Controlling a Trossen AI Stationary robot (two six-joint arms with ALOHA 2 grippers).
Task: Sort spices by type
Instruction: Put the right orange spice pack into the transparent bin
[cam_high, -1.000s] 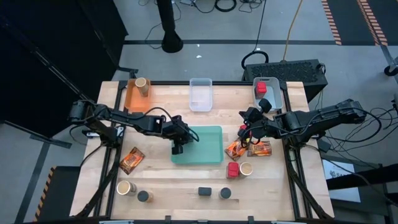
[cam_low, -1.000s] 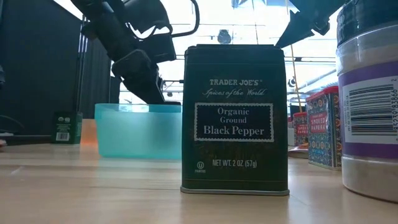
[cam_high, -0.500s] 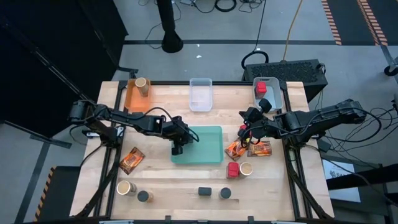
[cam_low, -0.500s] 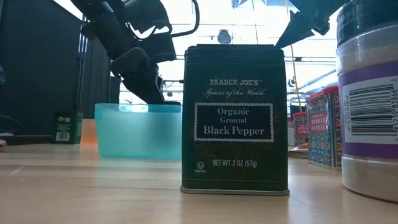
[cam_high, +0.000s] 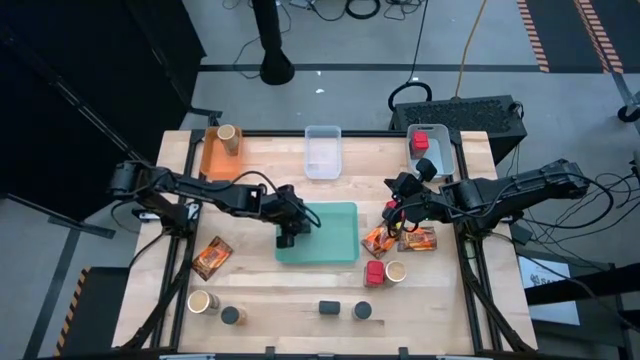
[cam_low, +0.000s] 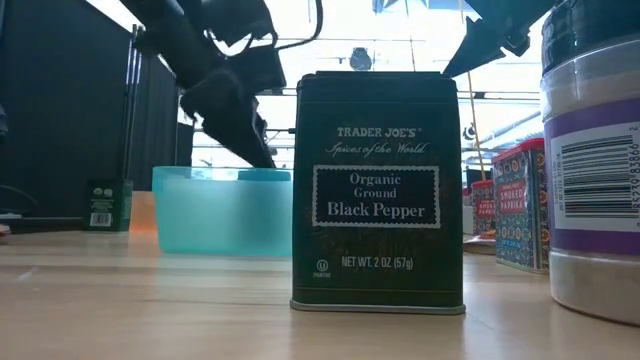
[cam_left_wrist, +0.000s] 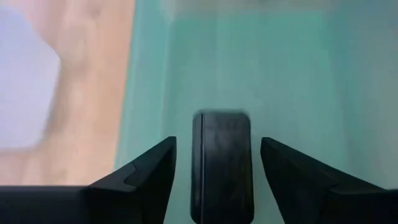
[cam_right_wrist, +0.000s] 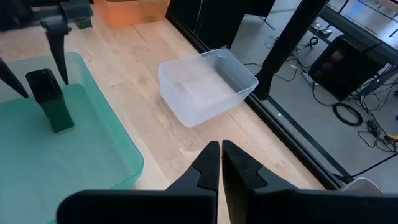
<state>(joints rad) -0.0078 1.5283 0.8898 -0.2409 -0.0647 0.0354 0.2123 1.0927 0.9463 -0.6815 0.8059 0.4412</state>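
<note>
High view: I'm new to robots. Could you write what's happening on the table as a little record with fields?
left hand: open, one finger on each side of the dark tin, not touching it
dark tin: standing upright in the teal tray
right hand: shut, by the printed packets, right of the tray
orange bin: holds a tan jar
blue bin: holds a red cube
</note>
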